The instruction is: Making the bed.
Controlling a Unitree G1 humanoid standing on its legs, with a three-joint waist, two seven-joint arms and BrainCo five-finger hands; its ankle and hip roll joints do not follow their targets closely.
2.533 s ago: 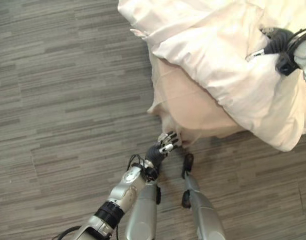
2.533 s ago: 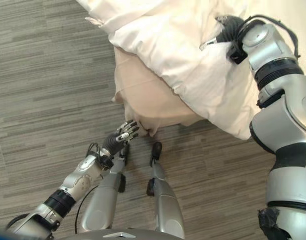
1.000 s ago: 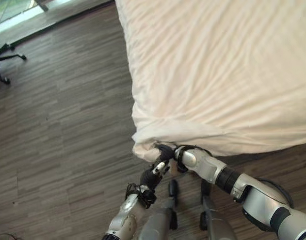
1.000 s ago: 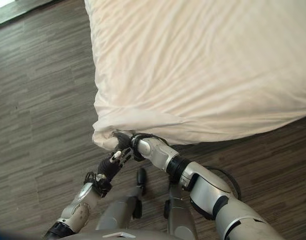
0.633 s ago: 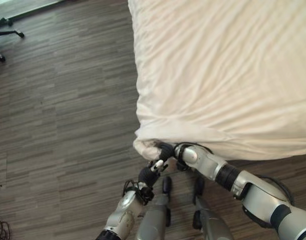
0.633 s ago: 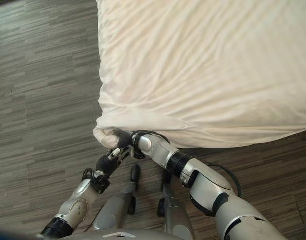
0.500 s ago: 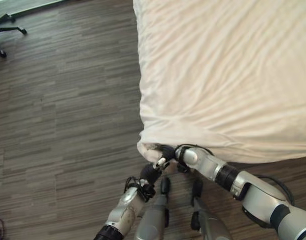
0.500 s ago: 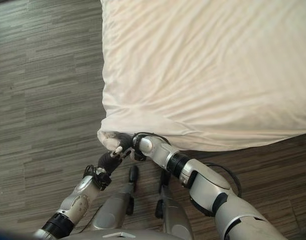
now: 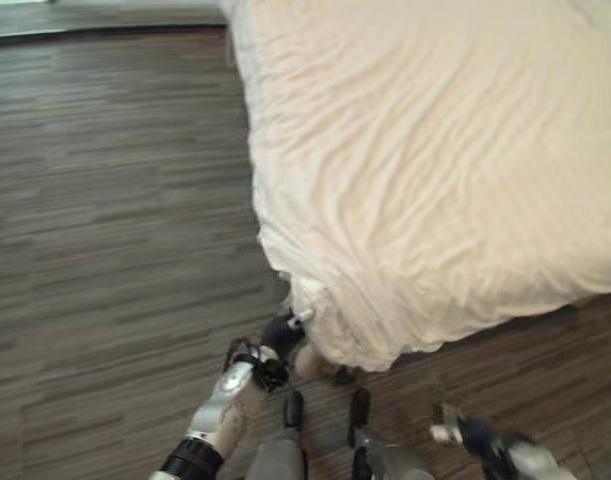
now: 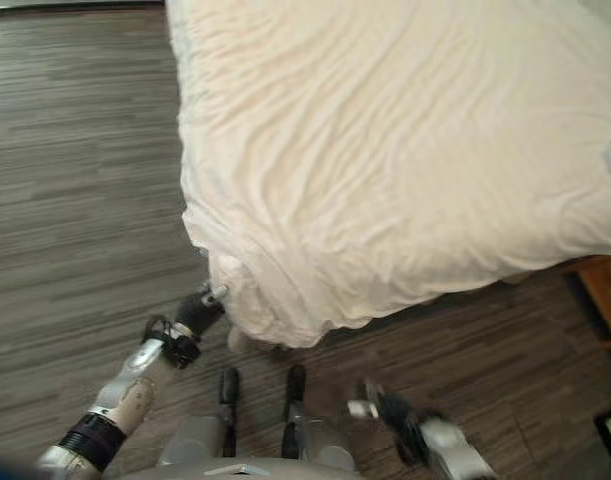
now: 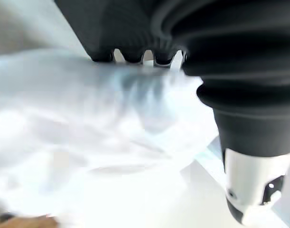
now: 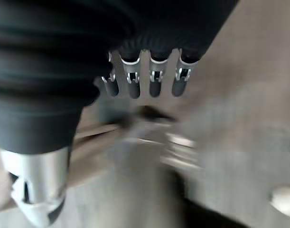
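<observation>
A cream duvet [image 9: 425, 150] lies spread over the bed, wrinkled, and its near corner [image 9: 335, 335] hangs down toward the floor. My left hand [image 9: 282, 333] is right at that corner, touching the cloth. In the left wrist view its fingers [image 11: 135, 56] run into white cloth [image 11: 88, 142] and their tips are hidden, while the thumb [image 11: 251, 190] stands apart. My right hand [image 10: 393, 409] hangs low over the floor, well away from the bed. The right wrist view shows its fingers [image 12: 155, 78] straight with nothing in them.
Grey-brown plank floor [image 9: 105, 200] stretches to the left of the bed and along its near side. A brown wooden piece [image 10: 600, 300] shows at the right edge, below the duvet's hem.
My right hand has let go of the duvet corner and dropped back over the floor. The left hand stays at the corner. The camera has shifted, and the corner now hangs lower.
</observation>
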